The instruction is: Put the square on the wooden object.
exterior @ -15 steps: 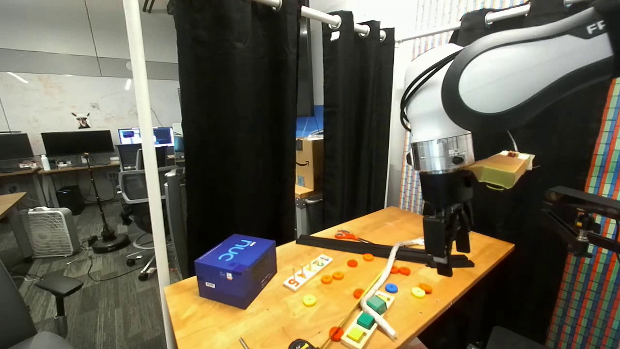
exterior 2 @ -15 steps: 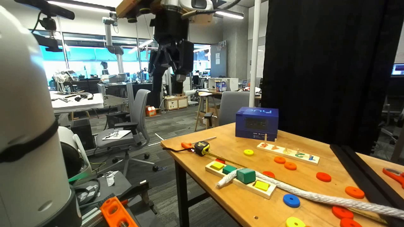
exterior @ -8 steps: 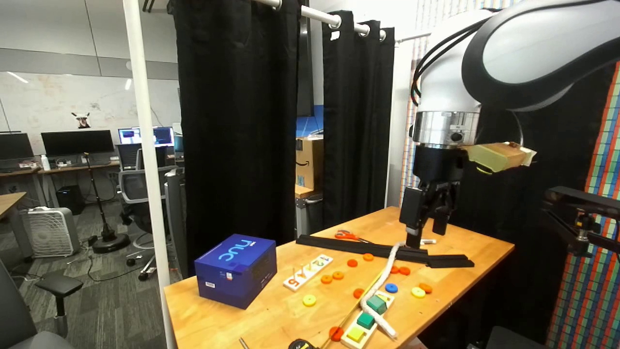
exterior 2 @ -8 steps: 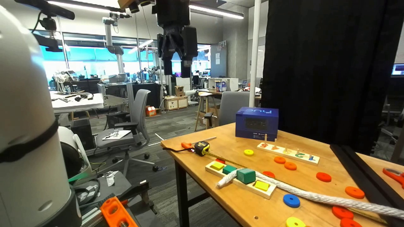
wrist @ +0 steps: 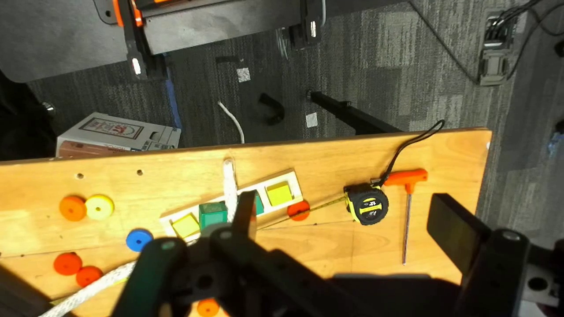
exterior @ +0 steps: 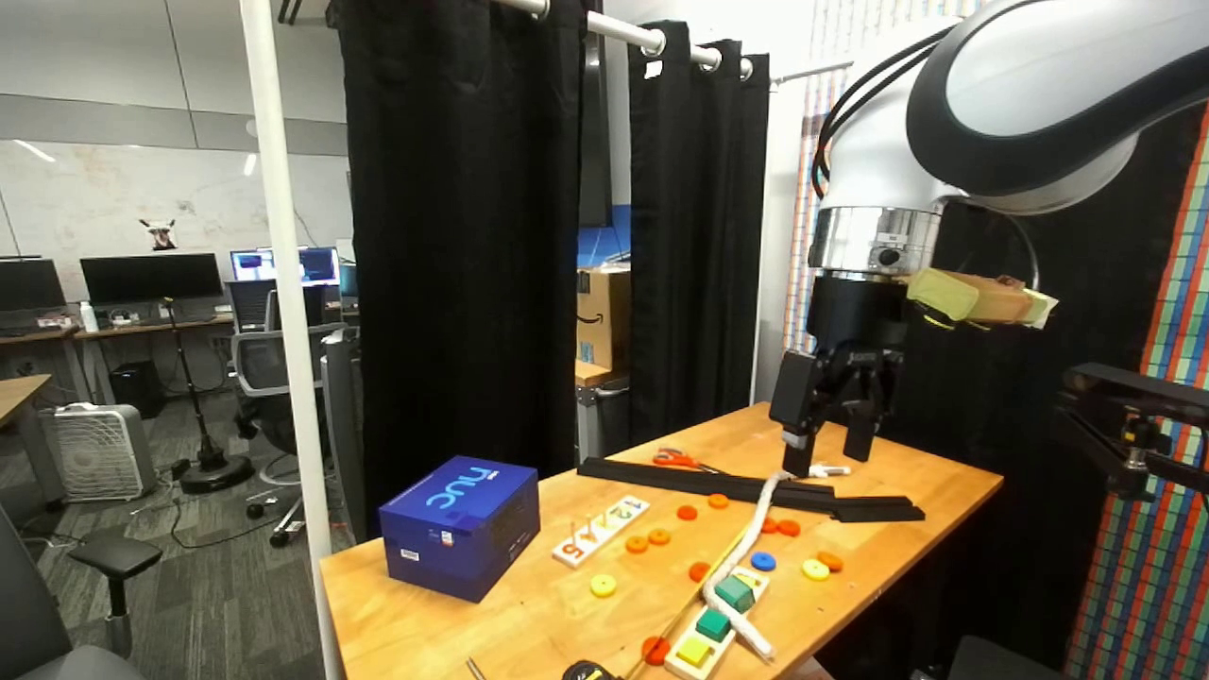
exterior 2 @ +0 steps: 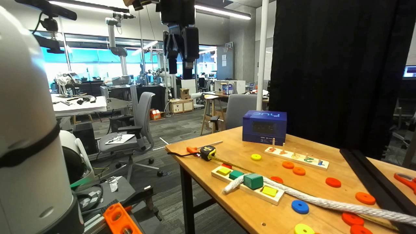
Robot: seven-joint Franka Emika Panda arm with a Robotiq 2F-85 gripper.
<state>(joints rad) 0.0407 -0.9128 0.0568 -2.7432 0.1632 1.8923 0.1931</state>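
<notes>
The pale wooden board point(exterior 2: 276, 199) lies near the table edge and shows in both exterior views point(exterior: 723, 644). It holds yellow squares at its ends and two green square blocks. The taller green block point(exterior 2: 253, 181) stands higher than the flatter green block point(exterior 2: 236, 174), with the white rope crossing the board between them. In the wrist view, the board point(wrist: 296, 187) and taller green block point(wrist: 213, 214) lie at left; a finger partly hides the flatter one point(wrist: 260, 204). My gripper point(exterior: 828, 453) is open and empty, high above the table, apart from the board; its fingers point(wrist: 348, 207) spread wide.
The white rope point(exterior 2: 325, 203) runs across the table. A tape measure point(wrist: 370, 207) and orange-handled tool point(wrist: 404, 178) lie beside the board. A blue box point(exterior 2: 265, 126), numbered peg board point(exterior 2: 297, 158), coloured discs including a blue one point(exterior 2: 300, 206), and black rails point(exterior: 699, 480) are also there.
My gripper has risen, turned about its vertical axis and shifted left in an exterior view, with most of this in the first half second. The board, blocks and rope have not moved.
</notes>
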